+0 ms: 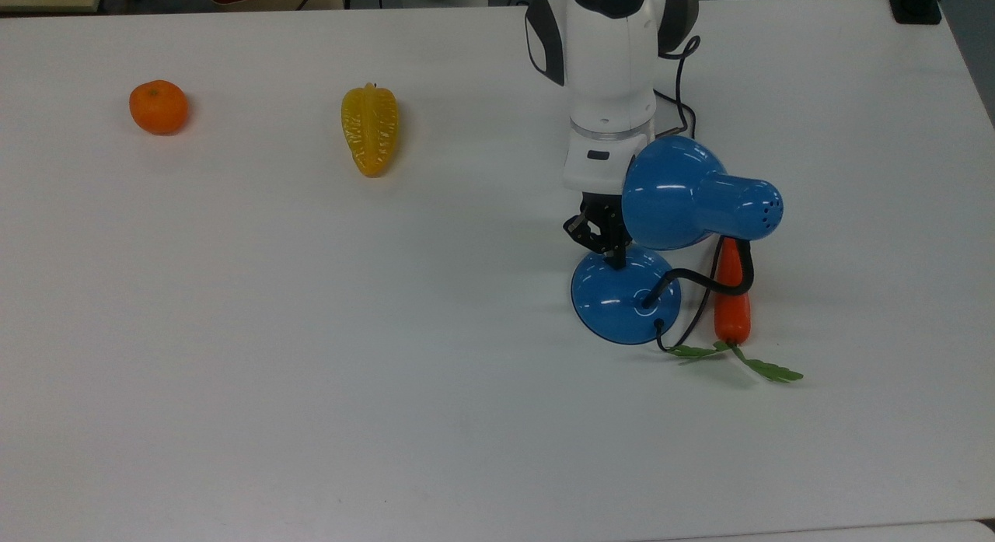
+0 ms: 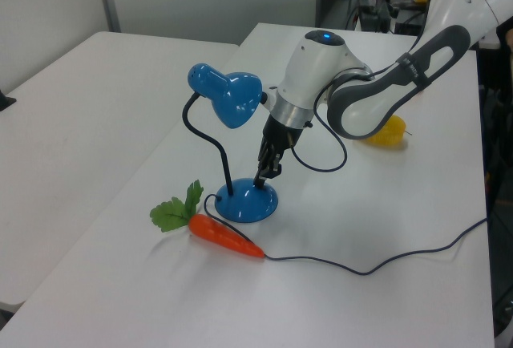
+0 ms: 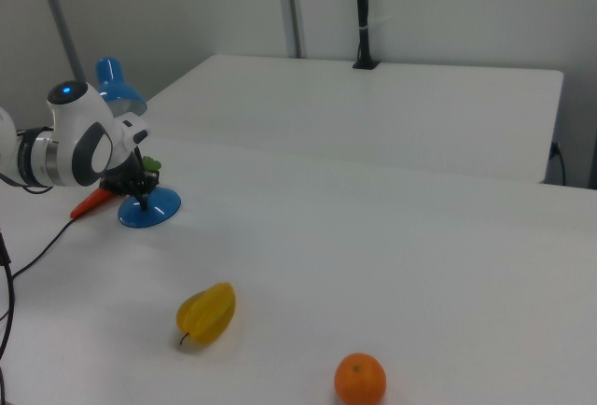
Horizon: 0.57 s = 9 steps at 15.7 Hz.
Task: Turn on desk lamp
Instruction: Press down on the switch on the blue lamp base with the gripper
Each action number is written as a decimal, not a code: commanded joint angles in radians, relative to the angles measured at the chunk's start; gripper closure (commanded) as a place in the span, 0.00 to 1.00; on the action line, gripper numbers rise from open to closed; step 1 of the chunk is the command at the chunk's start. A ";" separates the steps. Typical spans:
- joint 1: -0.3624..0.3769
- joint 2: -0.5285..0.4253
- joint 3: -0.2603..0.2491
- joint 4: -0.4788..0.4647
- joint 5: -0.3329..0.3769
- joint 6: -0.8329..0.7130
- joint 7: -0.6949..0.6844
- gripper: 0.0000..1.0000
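Observation:
The desk lamp stands toward the top view's right: a glossy blue shade [image 1: 684, 192] on a black bendy neck [image 1: 703, 276] above a round domed base [image 1: 626, 301]. My gripper [image 1: 618, 256] points down from the white arm, its black fingers shut together with their tips touching the far rim of the base, just beside the shade. In the left view the gripper [image 2: 260, 180] meets the top of the base [image 2: 247, 203] below the shade [image 2: 228, 97]. In the right view the gripper [image 3: 142, 199] sits on the base [image 3: 149, 210]. The switch is hidden. No glow comes from the shade.
A toy carrot [image 1: 731, 297] with green leaves lies against the base on the top view's right. The lamp's black cord [image 2: 377, 265] trails across the table. A yellow starfruit [image 1: 370, 130] and an orange [image 1: 158, 106] lie well off to the top view's left.

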 commanded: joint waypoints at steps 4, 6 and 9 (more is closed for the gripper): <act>0.009 0.023 0.000 -0.014 -0.012 0.042 -0.012 1.00; 0.007 0.024 0.000 -0.015 -0.012 0.042 -0.012 1.00; 0.007 0.032 0.000 -0.015 -0.013 0.044 -0.012 1.00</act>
